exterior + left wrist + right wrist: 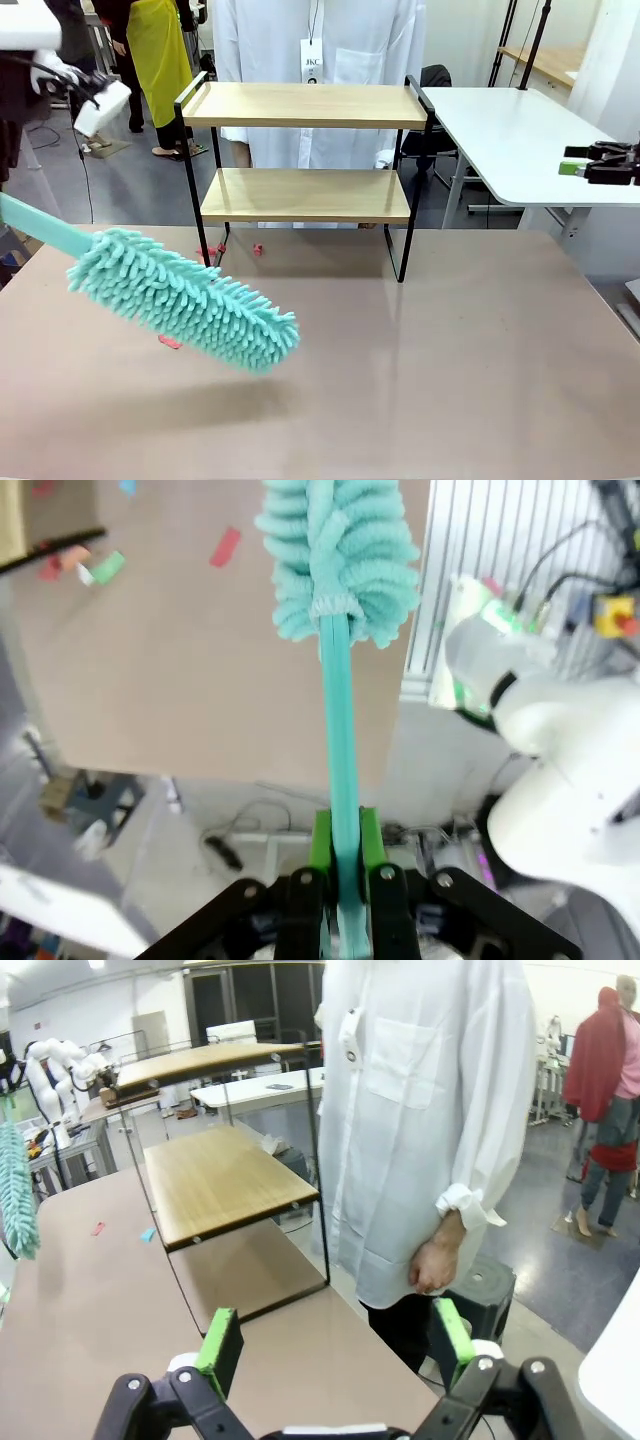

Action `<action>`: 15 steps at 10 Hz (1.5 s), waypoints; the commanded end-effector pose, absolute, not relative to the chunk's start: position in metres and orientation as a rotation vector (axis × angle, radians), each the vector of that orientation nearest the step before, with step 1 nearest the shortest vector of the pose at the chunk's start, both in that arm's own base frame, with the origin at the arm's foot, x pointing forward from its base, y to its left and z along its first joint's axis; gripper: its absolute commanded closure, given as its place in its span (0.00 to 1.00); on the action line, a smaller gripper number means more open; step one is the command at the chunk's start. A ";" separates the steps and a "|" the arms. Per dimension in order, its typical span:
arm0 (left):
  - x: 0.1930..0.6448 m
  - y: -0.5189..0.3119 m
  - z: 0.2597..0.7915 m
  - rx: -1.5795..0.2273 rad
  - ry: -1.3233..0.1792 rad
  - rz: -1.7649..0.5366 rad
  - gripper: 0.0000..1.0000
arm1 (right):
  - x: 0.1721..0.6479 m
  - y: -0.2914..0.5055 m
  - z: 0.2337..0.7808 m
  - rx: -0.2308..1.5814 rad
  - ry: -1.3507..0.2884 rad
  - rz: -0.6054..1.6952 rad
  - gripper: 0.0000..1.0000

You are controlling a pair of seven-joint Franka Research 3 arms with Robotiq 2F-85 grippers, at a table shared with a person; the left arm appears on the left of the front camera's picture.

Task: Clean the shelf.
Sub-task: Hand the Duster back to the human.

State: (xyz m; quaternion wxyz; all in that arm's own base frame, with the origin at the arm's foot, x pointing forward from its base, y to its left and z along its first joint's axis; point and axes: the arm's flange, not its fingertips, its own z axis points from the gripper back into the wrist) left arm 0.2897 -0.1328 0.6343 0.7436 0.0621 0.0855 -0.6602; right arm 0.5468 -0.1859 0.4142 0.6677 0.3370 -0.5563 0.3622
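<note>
Left hand (340, 880) clamped on teal duster (185, 297) handle, head hovering above surface (450, 370), front-left of shelf (305, 105). Raise head level with top board, sweep along it. Right hand (330, 1345) wide, empty, right of shelf.

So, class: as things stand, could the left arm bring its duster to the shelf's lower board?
Probably yes. The left gripper is shut on the duster, which hangs over the table in front of the shelf. The lower board faces it with nothing between.
</note>
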 end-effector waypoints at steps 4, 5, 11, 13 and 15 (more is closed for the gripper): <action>0.302 -0.153 0.574 -0.138 -0.215 -1.483 0.87 | 0.512 -0.094 0.487 0.958 -1.061 1.056 0.00; 0.308 -0.157 0.563 -0.175 -0.288 -1.492 0.87 | 0.501 -0.074 0.497 1.013 -1.001 1.102 0.00; 0.327 -0.186 0.511 -0.278 -0.483 -1.555 0.87 | 0.471 -0.020 0.493 1.113 -0.901 1.114 0.00; 0.328 -0.188 0.509 -0.258 -0.531 -1.594 0.87 | 0.474 -0.017 0.491 1.085 -0.927 1.176 0.00; 0.323 -0.188 0.515 -0.244 -0.453 -1.540 0.87 | 0.472 -0.017 0.488 1.093 -0.919 1.166 0.00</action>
